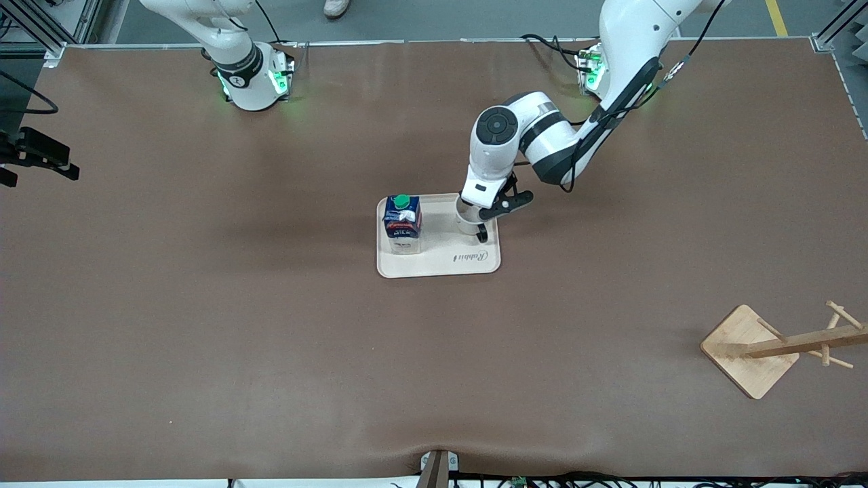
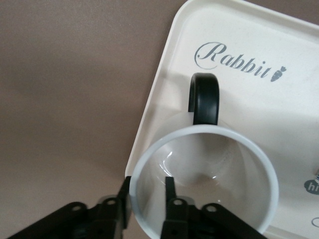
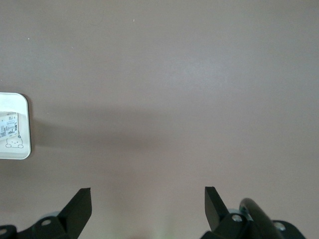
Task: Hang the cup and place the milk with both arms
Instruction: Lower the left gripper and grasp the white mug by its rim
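Now, at the bench: we see both arms, one working, one waiting.
Left pincer: narrowed on the cup's rim wall, one finger inside.
Right pincer: wide, empty, waiting over bare bench.
Risk: we judge the thin rim grip may slip or tilt on lifting.
Tray: holds the cup and the upright milk, apart.
Rack: empty, away from the left arm's end.

The word "Rabbit", in grey script with a small carrot drawn after it, stands on the floor of the cream tray, just past the mug handle from the left claw. The carton bears a label whose words cannot be read.
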Available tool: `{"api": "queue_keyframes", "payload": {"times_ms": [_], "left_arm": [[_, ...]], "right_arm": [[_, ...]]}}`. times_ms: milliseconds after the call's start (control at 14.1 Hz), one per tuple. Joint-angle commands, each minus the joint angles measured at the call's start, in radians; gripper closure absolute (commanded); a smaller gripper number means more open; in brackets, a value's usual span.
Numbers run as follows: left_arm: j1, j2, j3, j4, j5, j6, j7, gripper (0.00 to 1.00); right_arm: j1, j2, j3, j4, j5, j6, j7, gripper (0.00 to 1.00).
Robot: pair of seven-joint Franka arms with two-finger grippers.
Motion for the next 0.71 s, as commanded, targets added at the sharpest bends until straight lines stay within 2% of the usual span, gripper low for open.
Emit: {"api": "queue_keyframes", "payload": {"times_ms": [0, 284, 426, 639], "left_arm": [[0.008, 0.004, -0.003, 0.013, 0.036, 0.010, -0.026, 1.00], [0.017, -0.014, 0.000, 0.031, 0.054, -0.003, -0.022, 1.00], [0.020, -0.081, -0.003, 0.034, 0.054, -0.030, -0.016, 1.00], [0.022, -0.164, -0.004, 0.117, 0.054, -0.174, 0.002, 1.00]], "right_arm": [[-0.005, -0.010, 0.005, -0.003, -0.009, -0.007, -0.002, 0.00], [-0.005, -0.010, 0.003, -0.003, -0.009, -0.007, 0.000, 0.00], [-0.006, -0.010, 0.003, -0.003, -0.009, -0.007, 0.000, 0.00], [-0.006, -0.010, 0.003, -0.003, -0.009, -0.007, 0.000, 0.00]]}}
